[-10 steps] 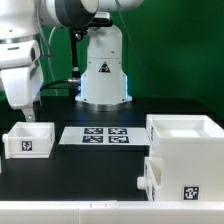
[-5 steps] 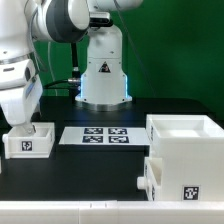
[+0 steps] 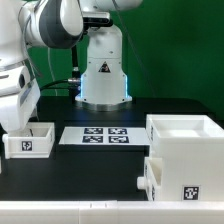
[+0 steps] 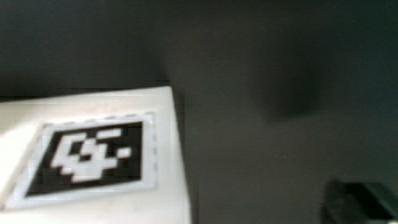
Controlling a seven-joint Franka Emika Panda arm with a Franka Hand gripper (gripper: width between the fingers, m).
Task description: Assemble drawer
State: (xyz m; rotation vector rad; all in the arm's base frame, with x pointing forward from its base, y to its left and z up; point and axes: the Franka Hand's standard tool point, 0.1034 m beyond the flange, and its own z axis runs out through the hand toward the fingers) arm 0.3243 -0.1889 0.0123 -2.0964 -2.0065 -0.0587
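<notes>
A small white open box, the drawer point(image 3: 30, 142), stands on the black table at the exterior view's left, with a marker tag on its front. My gripper point(image 3: 10, 126) hangs low at the box's back wall. Its fingertips are hidden there, so I cannot tell whether it is open or shut. In the wrist view, a white panel of the drawer with a black tag point(image 4: 89, 155) fills one side, blurred. Only a dark edge of one finger point(image 4: 366, 200) shows. The large white drawer housing point(image 3: 185, 145) stands at the exterior view's right, open at the top.
The marker board point(image 3: 97, 136) lies flat between the drawer and the housing. The robot's white base point(image 3: 105, 70) stands behind it. A green wall closes the back. Cables run along the table's rear left.
The arm has swung toward the exterior view's left and lowered. The gripper went from above the drawer down to its back wall. The drawer and housing have not moved.
</notes>
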